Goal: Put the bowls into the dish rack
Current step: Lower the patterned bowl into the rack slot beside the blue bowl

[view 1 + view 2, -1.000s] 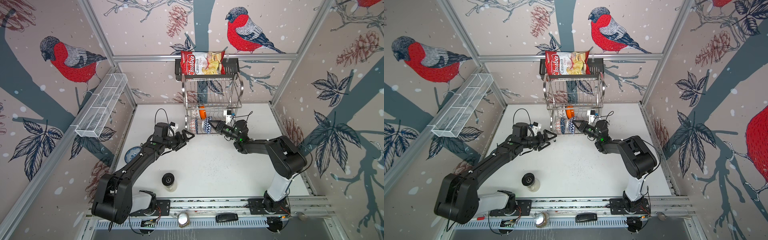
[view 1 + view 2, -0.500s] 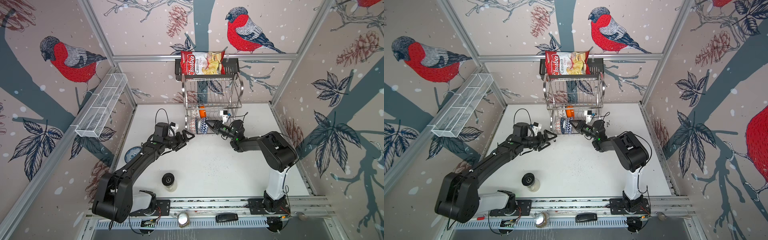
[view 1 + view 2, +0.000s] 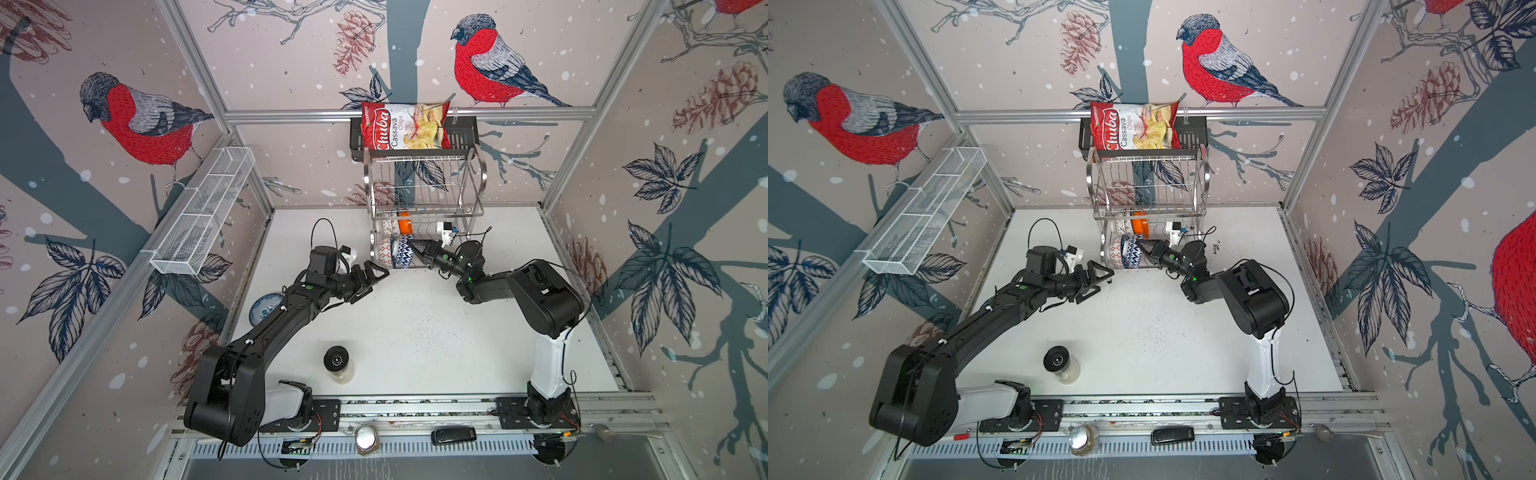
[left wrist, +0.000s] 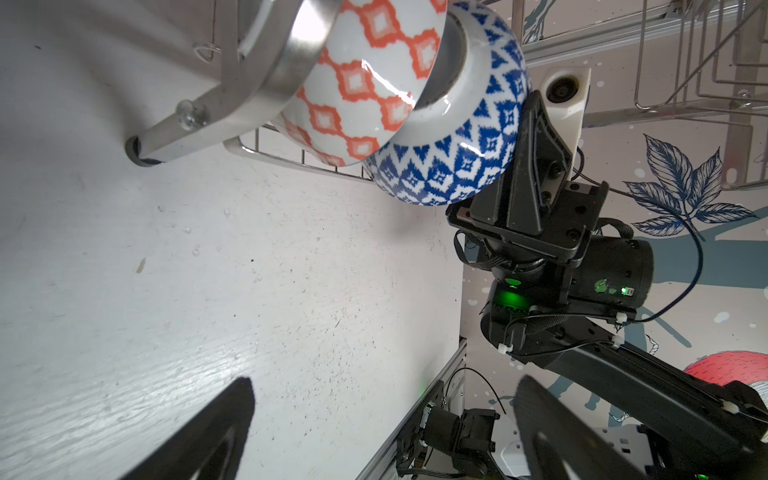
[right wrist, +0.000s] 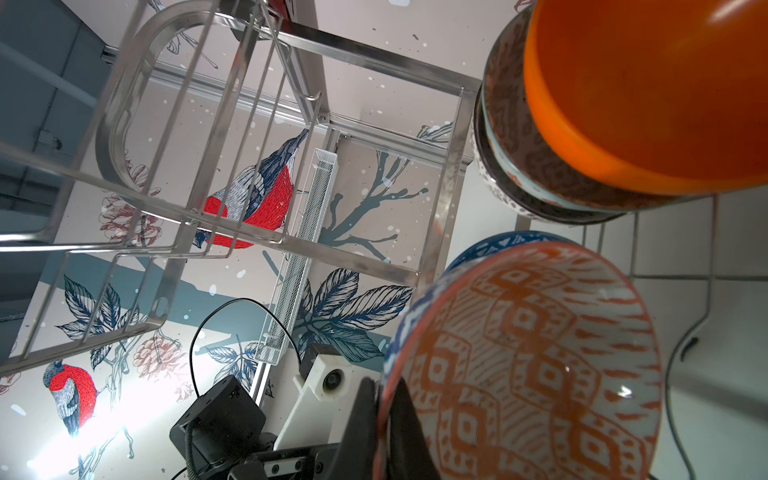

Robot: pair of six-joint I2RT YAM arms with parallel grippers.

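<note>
Blue triangle-patterned bowl [image 4: 449, 166] pinched by right gripper [image 5: 380, 390].

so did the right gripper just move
Yes: in both top views the right gripper, shut on the blue triangle-patterned bowl, shifted left, deeper into the dish rack.

Bowls: six showing. Five crowding lower tier of rack [image 3: 483, 179], centre of frame: red-orange bowl [image 4: 365, 75], blue bowl [image 4: 457, 158], orange bowl [image 5: 644, 83], dark-patterned bowl [image 5: 511, 124], dotted bowl [image 5: 482, 170]. One, floral bowl [image 3: 266, 306], lying on table [image 3: 415, 332], left of centre.
Racks: one standing, two tiers.
Chip bags: one chip bag [image 3: 403, 126] lying upper centre.
Baskets: one basket [image 3: 462, 137] holding it.
Mesh trays: one tray [image 3: 203, 220] hanging upper left.
Jars: one jar [image 3: 337, 360] standing lower centre.
Spoons: one spoon [image 3: 604, 433] lying lower right.
Arms: two reaching toward centre, left arm [image 3: 286, 320], right arm [image 3: 544, 303].
</note>
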